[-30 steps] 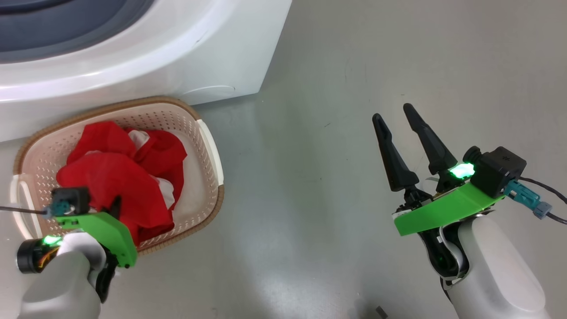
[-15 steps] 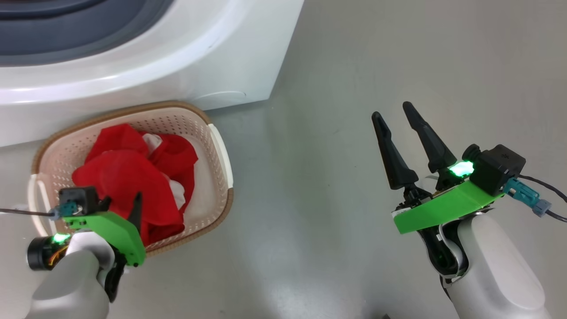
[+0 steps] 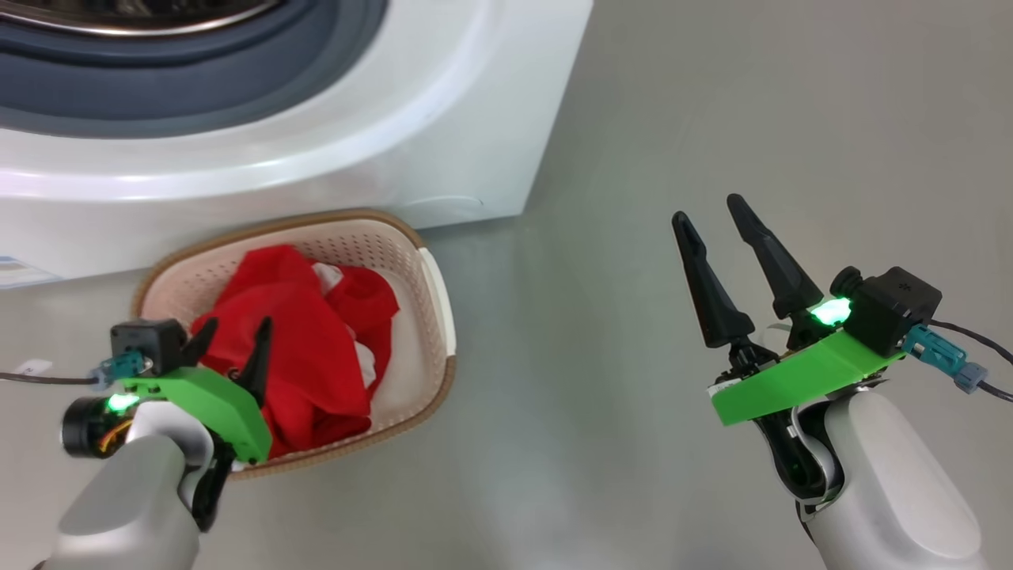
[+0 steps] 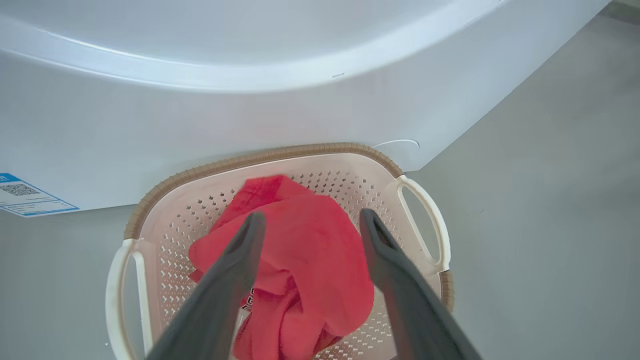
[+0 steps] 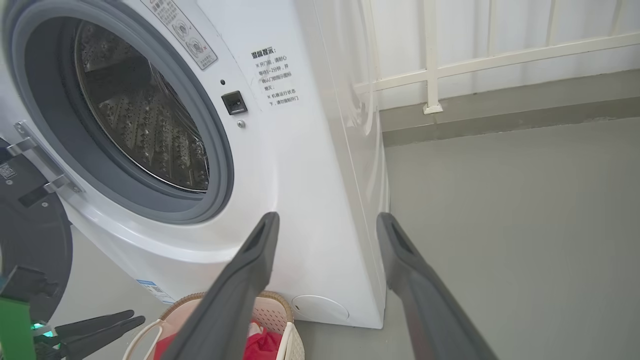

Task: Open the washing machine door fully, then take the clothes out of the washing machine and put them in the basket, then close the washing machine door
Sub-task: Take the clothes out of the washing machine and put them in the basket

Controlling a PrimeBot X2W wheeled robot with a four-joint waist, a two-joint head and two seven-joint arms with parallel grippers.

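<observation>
Clothes (image 3: 309,356) in the basket (image 3: 437,309), drum (image 5: 145,120) seemingly empty, left pincer (image 4: 312,220) and right pincer (image 3: 708,210) gaping empty, only shutting the open door (image 5: 30,235) is left

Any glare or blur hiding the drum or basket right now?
Head view: a glare streak on the washing machine front, the basket sharp. Left wrist view: the left gripper soft up close, the clothes clear. Right wrist view: wide-angle bowing, the drum readable.
</observation>
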